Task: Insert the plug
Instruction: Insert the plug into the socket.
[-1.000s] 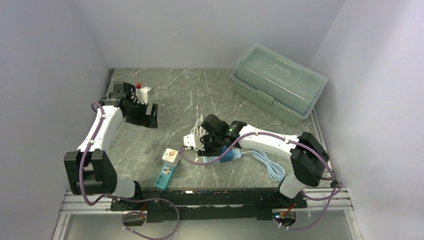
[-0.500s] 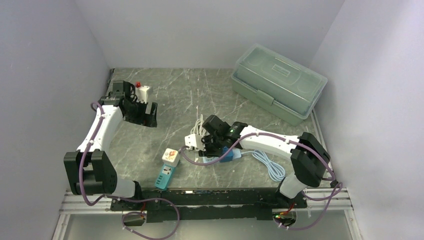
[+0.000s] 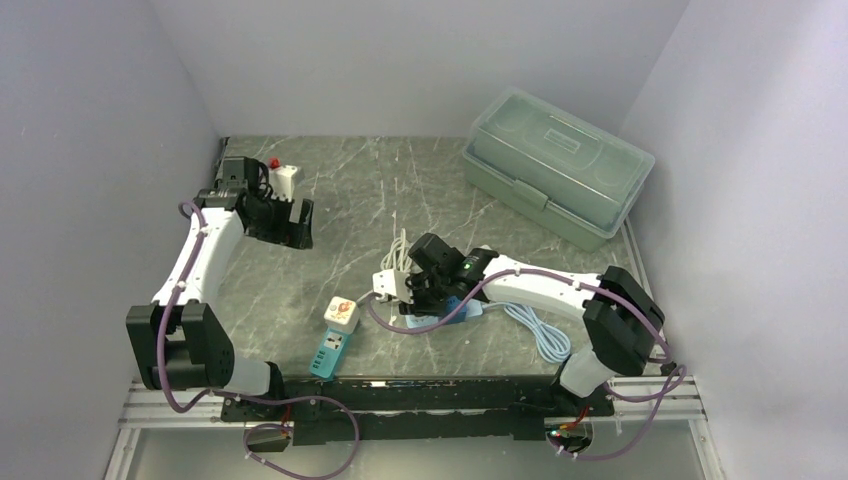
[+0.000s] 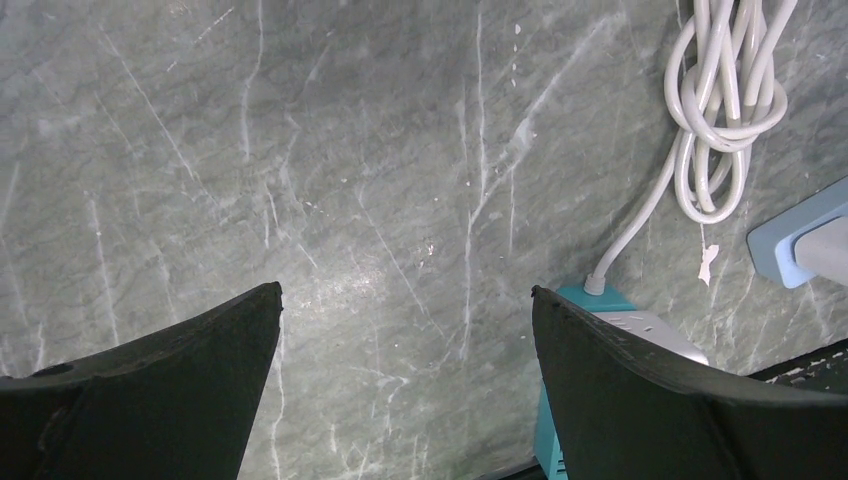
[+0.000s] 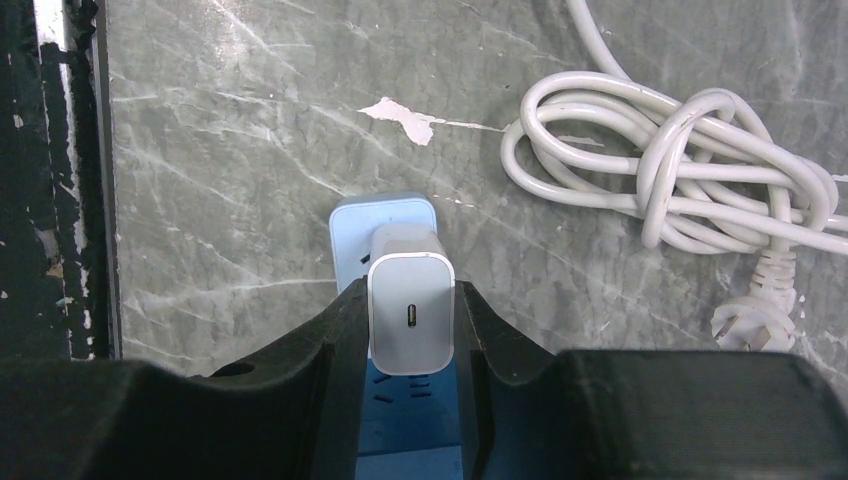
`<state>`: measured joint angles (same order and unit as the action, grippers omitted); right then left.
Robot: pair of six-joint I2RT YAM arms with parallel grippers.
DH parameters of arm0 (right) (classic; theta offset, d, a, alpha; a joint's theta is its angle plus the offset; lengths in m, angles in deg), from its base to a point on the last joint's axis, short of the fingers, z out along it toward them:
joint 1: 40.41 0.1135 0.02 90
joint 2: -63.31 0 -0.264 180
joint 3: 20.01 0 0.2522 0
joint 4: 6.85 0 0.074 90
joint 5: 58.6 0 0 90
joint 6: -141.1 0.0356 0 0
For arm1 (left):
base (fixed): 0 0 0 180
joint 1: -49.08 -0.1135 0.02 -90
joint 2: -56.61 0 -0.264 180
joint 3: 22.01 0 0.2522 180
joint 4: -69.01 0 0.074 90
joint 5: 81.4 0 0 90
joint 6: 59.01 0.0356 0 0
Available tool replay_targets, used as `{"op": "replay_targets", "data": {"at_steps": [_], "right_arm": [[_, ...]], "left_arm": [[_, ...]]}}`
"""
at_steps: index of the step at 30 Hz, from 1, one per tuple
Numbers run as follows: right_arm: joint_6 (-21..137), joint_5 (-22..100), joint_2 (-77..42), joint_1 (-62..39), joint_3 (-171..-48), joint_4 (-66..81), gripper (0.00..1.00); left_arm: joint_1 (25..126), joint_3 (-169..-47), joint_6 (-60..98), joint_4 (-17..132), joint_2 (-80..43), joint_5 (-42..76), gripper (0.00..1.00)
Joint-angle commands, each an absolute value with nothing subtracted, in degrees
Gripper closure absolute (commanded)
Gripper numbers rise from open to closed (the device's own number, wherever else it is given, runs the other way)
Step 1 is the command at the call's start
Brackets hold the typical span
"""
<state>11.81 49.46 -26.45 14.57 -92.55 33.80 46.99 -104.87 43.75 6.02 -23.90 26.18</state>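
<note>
Grippers sit well apart in your overhead view: left gripper far left on the table, right gripper above the blue power strip. Left wrist view: fingers spread wide, holding nothing. Right wrist view: your fingers clamp the white plug directly over that strip.

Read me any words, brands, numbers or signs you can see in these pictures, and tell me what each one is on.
No text can be read anywhere.
Print on the white cube adapter: reddish, too small to read.
Face of the white charger in the right pincer: a port slot only, no lettering.
</note>
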Motion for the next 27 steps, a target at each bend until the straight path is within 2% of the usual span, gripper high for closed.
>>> {"op": "replay_targets", "data": {"at_steps": [1,27], "right_arm": [[13.8,51.6,-26.3,14.9,-89.5,35.2,1.00],[18.1,50.2,-28.9,17.8,-82.8,35.3,1.00]], "left_arm": [[46.5,-108.2,43.9,6.1,-23.8,25.9,0.00],[45.2,-112.4,45.1,6.1,-24.2,26.3,0.00]]}}
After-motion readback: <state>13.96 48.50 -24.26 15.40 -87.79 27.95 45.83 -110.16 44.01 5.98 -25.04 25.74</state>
